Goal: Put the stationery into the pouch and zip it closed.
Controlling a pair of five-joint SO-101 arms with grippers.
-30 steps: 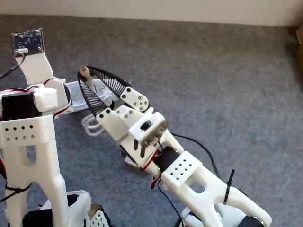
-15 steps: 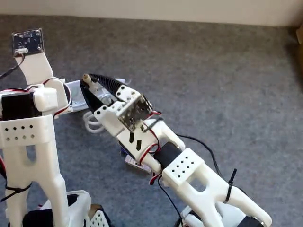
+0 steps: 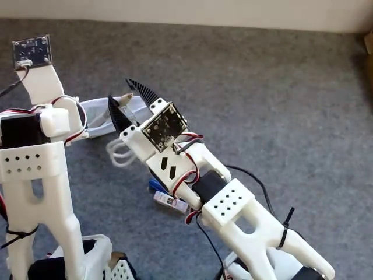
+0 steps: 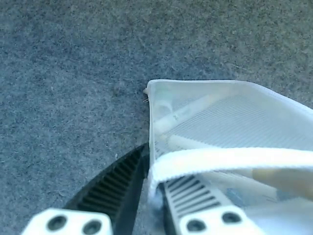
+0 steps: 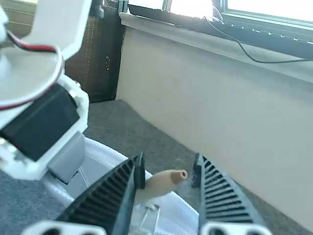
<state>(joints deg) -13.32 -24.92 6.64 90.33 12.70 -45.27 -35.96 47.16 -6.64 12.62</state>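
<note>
While the left gripper (image 4: pixel 152 166) pinches the rim of the mesh pouch (image 4: pixel 234 117) at ten o'clock on the grey mat (image 3: pixel 280 87), the right arm (image 3: pixel 233 204) stretches from five o'clock toward it. Its gripper (image 5: pixel 168 161) is open around a beige pen (image 5: pixel 164 181) over the pouch. A small blue-and-white item (image 3: pixel 166 198) lies beneath that arm.

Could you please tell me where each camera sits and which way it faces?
High view: fixed above, looking down on the grey mat; both arms show.
Left wrist view: on the left arm, looking down past its jaws, clamped on the pouch.
Right wrist view: on the right arm, tilted up at a wall; its open jaws straddle a beige pen.
Shared: the high view also shows the pouch and pen.
</note>
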